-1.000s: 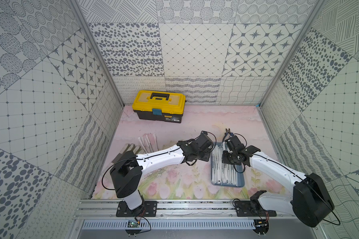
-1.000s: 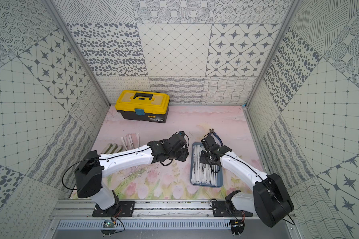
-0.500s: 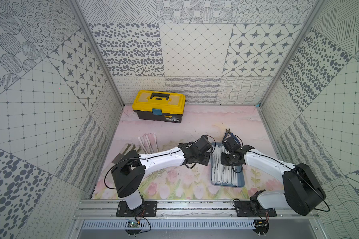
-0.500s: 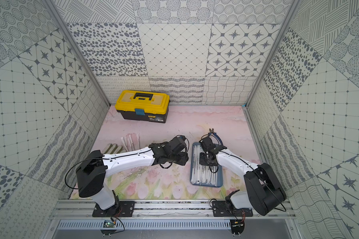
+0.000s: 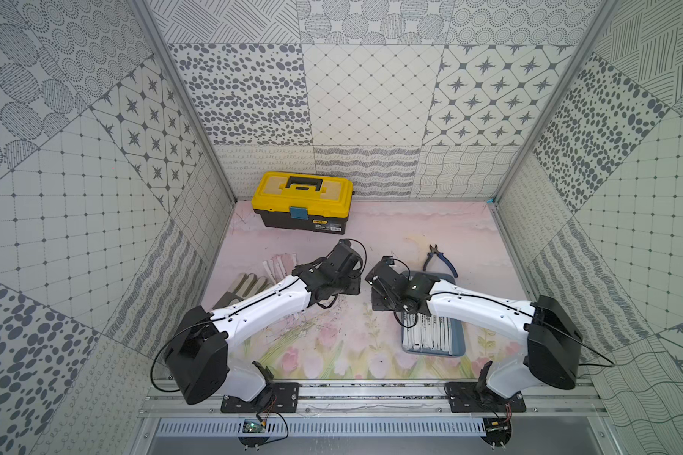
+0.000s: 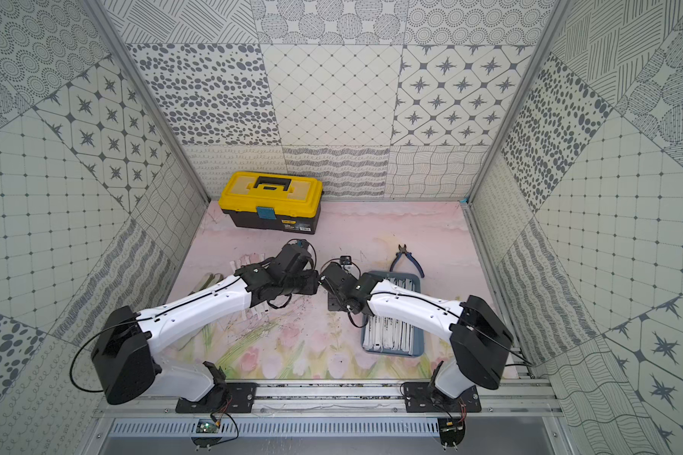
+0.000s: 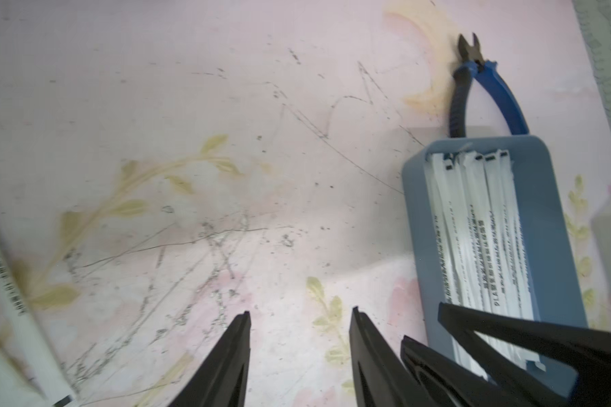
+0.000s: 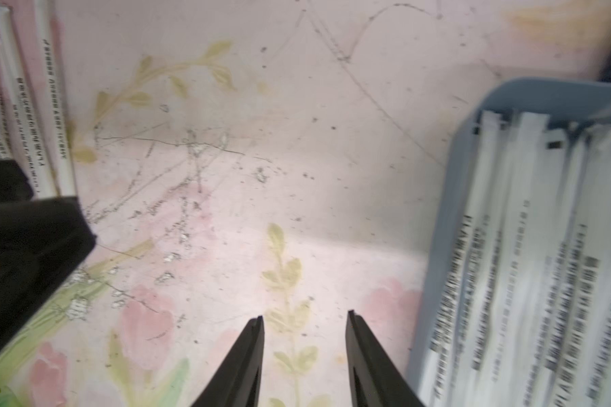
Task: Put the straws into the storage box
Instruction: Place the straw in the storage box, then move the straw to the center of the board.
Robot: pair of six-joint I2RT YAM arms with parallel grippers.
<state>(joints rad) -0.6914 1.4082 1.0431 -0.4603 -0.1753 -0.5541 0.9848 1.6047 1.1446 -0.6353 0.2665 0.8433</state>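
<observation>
At the far left of the pink floral mat [image 5: 332, 346], in both top views, lies a pale grey glove [image 5: 247, 284]. Just beside it is a loose fan of straws [image 5: 279, 268] in white printed wrappers, flat on the mat and outside the box. The left arm crosses over part of them. Behind these, against the back wall, stands a yellow-lidded black toolbox [image 5: 304, 197], closed.

The left gripper [image 7: 298, 313] hangs low over bare mat near the middle. Its 2 fingers stand apart with nothing between them, so it is open and empty. Two loose straws show blurred at the edge of the left wrist view.

Close beside it, the right gripper [image 8: 304, 315] also points down at bare mat, just off the near long side of the box. Its 2 fingers are parted too, and the gap holds only mat. The 2 grippers sit near each other between the loose straws and the box, without touching either.

Right of centre rests the storage box [image 7: 544, 218], flat on the mat with its long side running front to back. A batch of wrapped straws [image 7: 480, 229] lies lengthwise in it, packed side by side. The right arm passes above its far half.

Behind the box lie blue-handled pliers [image 7: 501, 95], jaws pointing away and handle ends reaching the box's far rim. I cannot tell whether they touch it.
</observation>
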